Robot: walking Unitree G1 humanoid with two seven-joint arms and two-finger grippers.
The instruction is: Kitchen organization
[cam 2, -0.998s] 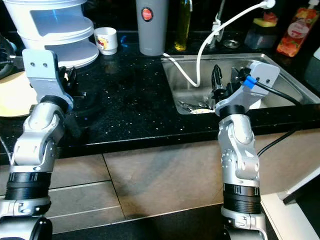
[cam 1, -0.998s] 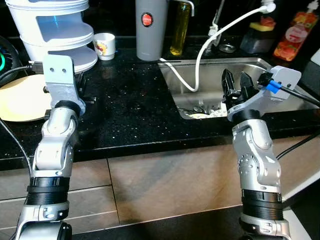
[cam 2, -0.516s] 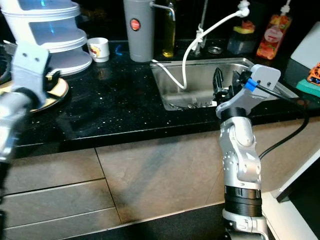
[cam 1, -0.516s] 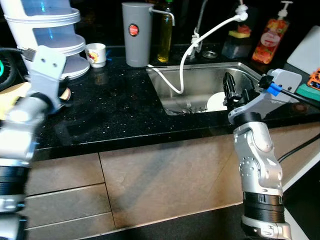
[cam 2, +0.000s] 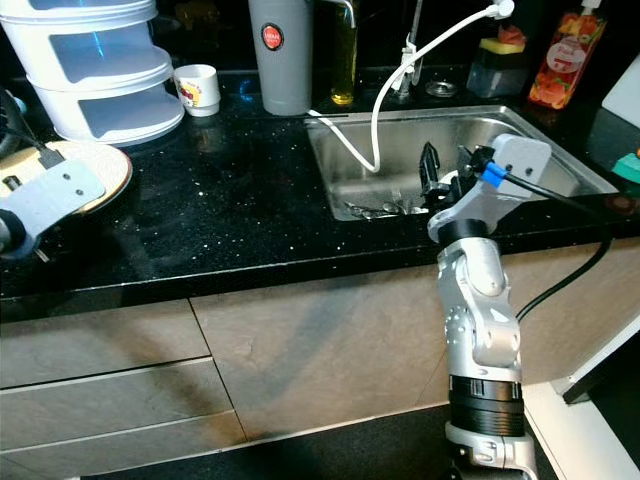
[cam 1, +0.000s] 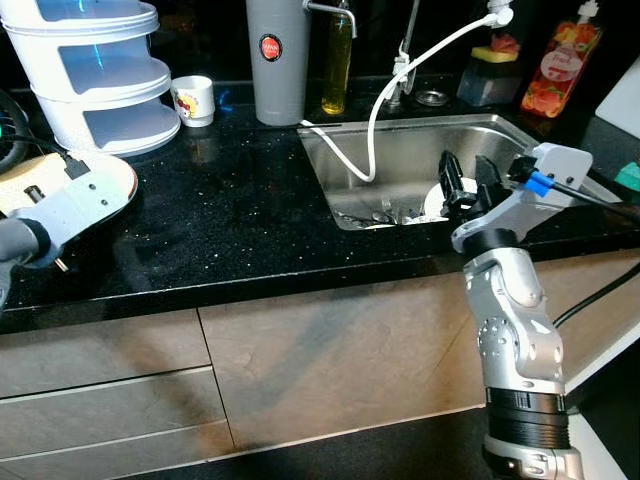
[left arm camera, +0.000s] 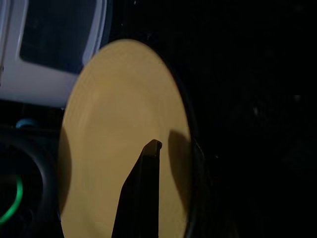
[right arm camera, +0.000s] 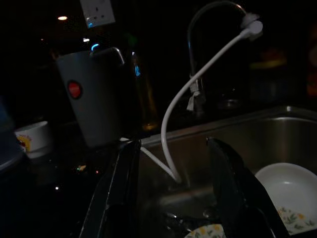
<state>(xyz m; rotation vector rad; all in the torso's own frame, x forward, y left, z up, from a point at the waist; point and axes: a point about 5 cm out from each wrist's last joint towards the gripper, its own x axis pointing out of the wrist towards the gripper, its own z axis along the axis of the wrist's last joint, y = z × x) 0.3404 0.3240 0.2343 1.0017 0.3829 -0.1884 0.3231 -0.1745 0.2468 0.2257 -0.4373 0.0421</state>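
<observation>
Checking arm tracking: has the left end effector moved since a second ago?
Yes. The left end effector has swung away from the white tiered plastic container, out over the round yellow plate on the black speckled countertop.

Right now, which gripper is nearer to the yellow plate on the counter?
Left. The left gripper hovers right over the yellow plate at the counter's left end; the right gripper is far off, over the sink.
</observation>
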